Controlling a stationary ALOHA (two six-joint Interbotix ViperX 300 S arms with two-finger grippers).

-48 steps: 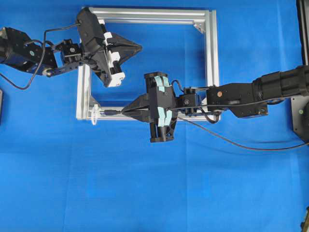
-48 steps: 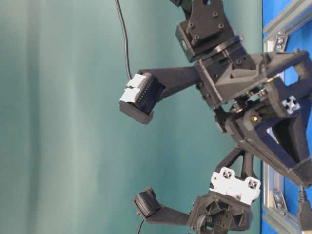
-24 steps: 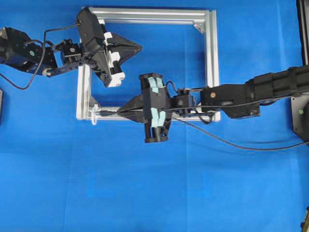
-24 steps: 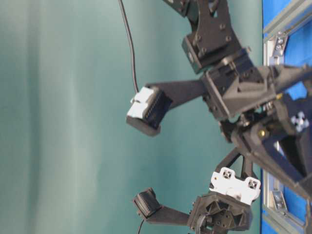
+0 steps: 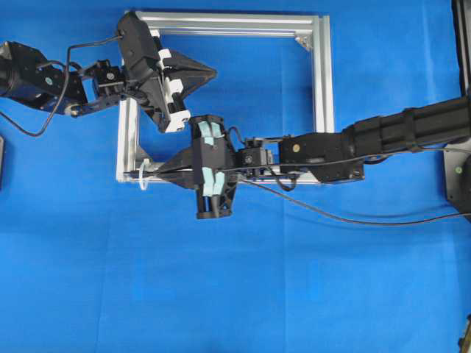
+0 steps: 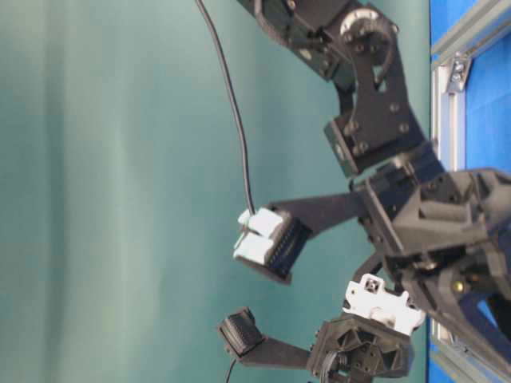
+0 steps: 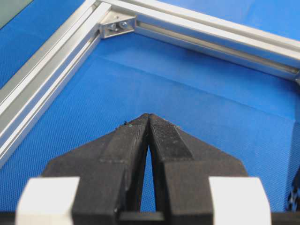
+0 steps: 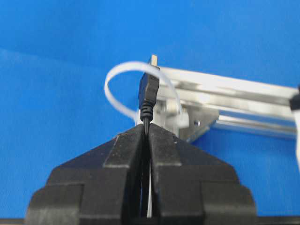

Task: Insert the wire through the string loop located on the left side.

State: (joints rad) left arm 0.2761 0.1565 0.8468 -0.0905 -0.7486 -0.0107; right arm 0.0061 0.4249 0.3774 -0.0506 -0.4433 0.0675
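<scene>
While the right gripper [image 8: 146,129] clamps the wire [image 8: 149,96], its plug meets the loop [image 8: 117,75] at the frame's [image 5: 321,81] lower-left corner; left gripper [image 7: 149,117] clenched, empty.

You see a square silver aluminium frame [image 5: 321,81] lying flat on a blue cloth [image 5: 243,287] that covers the whole work surface. Silver corner brackets [image 7: 117,26] sit inside the frame's corners; one shows at the top, left of centre, in the left wrist view. A teal backdrop [image 6: 112,191] fills most of the table-level view. At the right edge of the overhead view you find a dark plate [image 5: 458,170] resting on the cloth.
</scene>
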